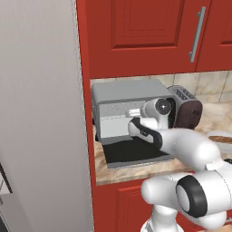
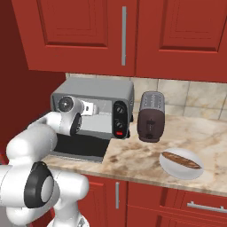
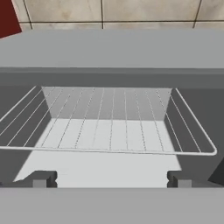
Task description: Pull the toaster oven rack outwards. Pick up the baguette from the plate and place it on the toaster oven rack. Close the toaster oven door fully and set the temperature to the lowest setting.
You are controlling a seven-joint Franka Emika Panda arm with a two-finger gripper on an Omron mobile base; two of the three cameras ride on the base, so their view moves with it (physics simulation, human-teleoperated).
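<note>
So the toaster oven sits on the marble counter under the red cabinets, and everything else is easiest to place off that. Its door is dropped all the way down, lying flat in front of the cavity like a dark shelf over the counter edge. Two black knobs and the red button are on the oven's right-hand panel.

The arm reaches in toward the open front, and the gripper is right at the mouth of the oven, just in front of the rack. The jaws are spread as wide as they go and there's nothing between them. Both fingertips sit low, below the rack's front wire, not touching it as far as I can tell. The rack itself is inside the cavity, level, light-grey wires running front to back.

Just right of the oven stands the dark-brown slot toaster. Further right of that, well apart from the oven, the baguette lies on its white plate, toward the counter's front edge.
</note>
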